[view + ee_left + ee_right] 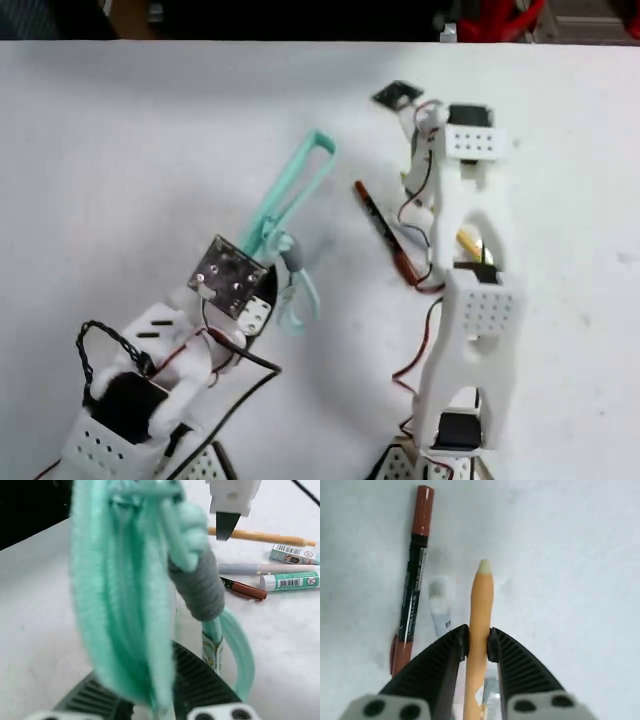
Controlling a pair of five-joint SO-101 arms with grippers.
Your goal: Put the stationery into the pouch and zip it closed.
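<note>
Both arms hold something
The left gripper (156, 680) is clamped on the pouch (120, 595), the right gripper (478, 636) on the pencil (481, 597)

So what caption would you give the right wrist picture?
Right gripper pinching an orange pencil, a brown marker lying alongside on the table.

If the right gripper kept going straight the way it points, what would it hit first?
Probably the bare table. The right gripper, jaws shut on the orange pen, has nothing else ahead of the pen's tip; the brown marker lies off to one side. Depth is unclear.
</note>
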